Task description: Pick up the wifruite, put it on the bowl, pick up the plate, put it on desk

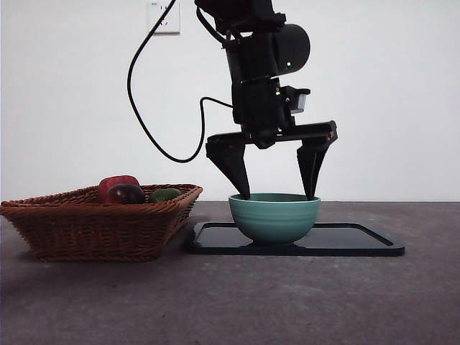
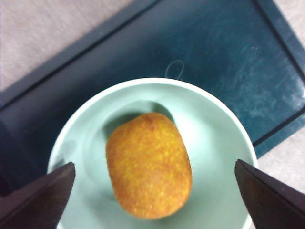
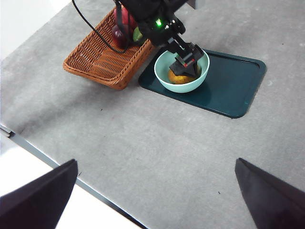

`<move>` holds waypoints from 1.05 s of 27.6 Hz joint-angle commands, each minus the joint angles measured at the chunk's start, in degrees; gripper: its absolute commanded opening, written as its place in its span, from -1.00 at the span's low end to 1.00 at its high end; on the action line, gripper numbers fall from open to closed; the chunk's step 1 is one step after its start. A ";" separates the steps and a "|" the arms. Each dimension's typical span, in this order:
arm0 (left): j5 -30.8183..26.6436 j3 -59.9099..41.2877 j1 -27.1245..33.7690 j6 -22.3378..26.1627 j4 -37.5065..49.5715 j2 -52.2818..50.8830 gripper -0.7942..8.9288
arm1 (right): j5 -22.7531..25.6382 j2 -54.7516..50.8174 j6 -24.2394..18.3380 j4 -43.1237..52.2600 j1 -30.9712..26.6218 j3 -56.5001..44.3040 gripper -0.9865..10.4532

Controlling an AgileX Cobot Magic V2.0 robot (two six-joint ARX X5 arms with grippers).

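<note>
The wifruite lies free inside the mint-green bowl, directly under the left claw, whose jaws stand wide apart. The dark plate beneath probably suits that nearer arm; the right claw waits, spread, well away.

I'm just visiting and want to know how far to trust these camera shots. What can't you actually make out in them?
- Front view: the wifruite is hidden by the bowl wall.
- Front view: the basket rim hides the lower parts of its fruit.
- Left wrist view: the dark tray is cut off by the edges.
- Right wrist view: the left gripper covers part of the wifruite; its dark end spot shows nowhere.
</note>
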 commanded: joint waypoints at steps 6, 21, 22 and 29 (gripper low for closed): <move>0.33 1.66 -0.48 0.50 1.05 3.26 0.43 | 0.07 0.11 -0.31 0.61 0.61 0.61 0.15; 0.28 1.66 -0.42 0.68 1.70 5.75 0.35 | 0.07 0.11 -0.31 0.61 0.61 0.61 0.15; 0.28 1.66 -0.42 0.70 1.64 5.97 0.22 | 0.07 0.11 -0.31 0.61 0.61 0.61 0.15; 0.28 1.66 -0.02 0.70 2.10 6.25 -0.15 | 0.07 0.11 -0.31 0.61 0.61 0.61 0.15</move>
